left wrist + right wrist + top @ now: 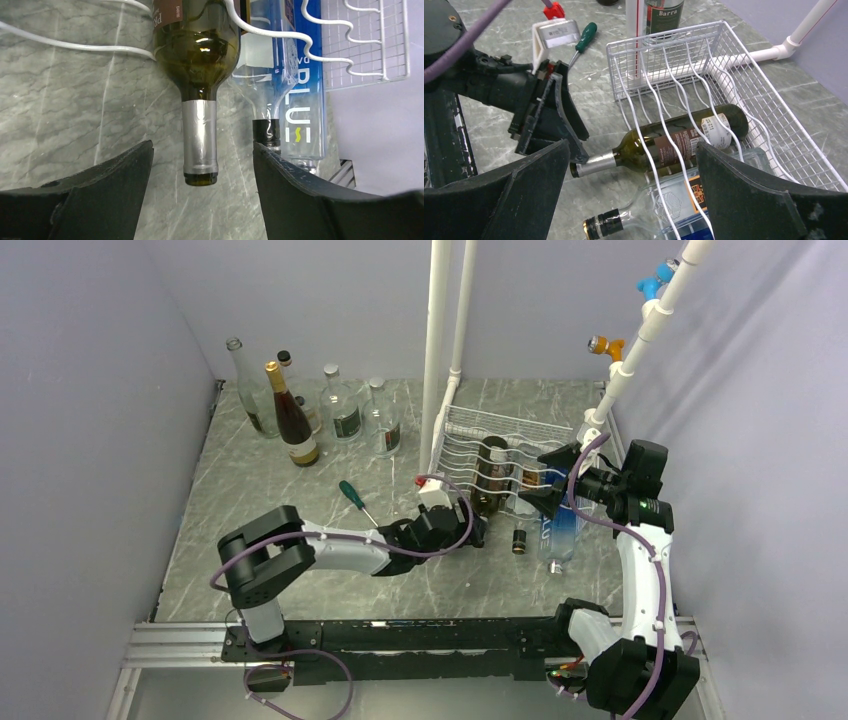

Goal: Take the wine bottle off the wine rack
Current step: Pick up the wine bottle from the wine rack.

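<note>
Cluster of upright bottles back left; green-handled screwdriver lying on marbled grey table

In the left wrist view the wine bottle runs off the top edge above its shoulder, so only a few letters of its label show. The wine rack is cut there too, and the mouth of the clear bottle sits behind one finger of the left gripper. In the right wrist view the clear bottle's body is lost past the bottom edge and behind a finger of the right gripper. From the top camera the labels of the standing bottles are too small to read.
</note>
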{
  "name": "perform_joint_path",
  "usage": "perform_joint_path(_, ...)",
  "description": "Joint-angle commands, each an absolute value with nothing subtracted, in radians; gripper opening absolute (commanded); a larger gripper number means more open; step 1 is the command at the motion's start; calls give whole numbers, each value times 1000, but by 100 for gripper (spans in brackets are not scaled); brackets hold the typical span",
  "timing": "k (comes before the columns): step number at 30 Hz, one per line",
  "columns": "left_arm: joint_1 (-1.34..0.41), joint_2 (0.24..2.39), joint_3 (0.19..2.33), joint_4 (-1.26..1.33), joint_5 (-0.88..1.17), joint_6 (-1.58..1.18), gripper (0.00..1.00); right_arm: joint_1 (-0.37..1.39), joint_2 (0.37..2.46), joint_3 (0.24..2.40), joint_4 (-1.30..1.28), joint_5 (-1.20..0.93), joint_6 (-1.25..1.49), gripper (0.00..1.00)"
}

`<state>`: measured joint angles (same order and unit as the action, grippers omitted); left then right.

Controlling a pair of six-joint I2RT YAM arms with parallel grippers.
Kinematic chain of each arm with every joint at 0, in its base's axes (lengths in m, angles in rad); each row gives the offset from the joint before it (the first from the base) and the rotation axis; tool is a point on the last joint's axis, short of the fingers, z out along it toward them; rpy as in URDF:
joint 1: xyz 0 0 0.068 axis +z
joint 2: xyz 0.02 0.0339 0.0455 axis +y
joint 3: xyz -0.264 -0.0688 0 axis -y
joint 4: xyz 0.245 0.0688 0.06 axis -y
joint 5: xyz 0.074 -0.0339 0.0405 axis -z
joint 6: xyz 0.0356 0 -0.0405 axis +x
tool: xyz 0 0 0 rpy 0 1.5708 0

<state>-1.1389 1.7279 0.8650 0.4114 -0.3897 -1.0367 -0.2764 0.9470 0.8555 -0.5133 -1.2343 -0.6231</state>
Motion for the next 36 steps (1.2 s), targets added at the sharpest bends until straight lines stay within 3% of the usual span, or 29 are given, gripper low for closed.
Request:
perform_joint_path(1,-1128,1787,956,381,-361,-1017,75,-282,929,859,-474,-1243,-612,100)
perform_joint_path(5,-1096,1830,987,382,-307,-1014,69,-282,927,857,-474,-1242,-612,100)
perform_joint_path(16,-1078,1911,1071,344,-263,-996,64,-282,926,856,-472,-1239,-614,100)
perform_joint_path(36,-1063,2015,1096,471,-239,-952,61,-282,930,854,-476,-1230,-624,100)
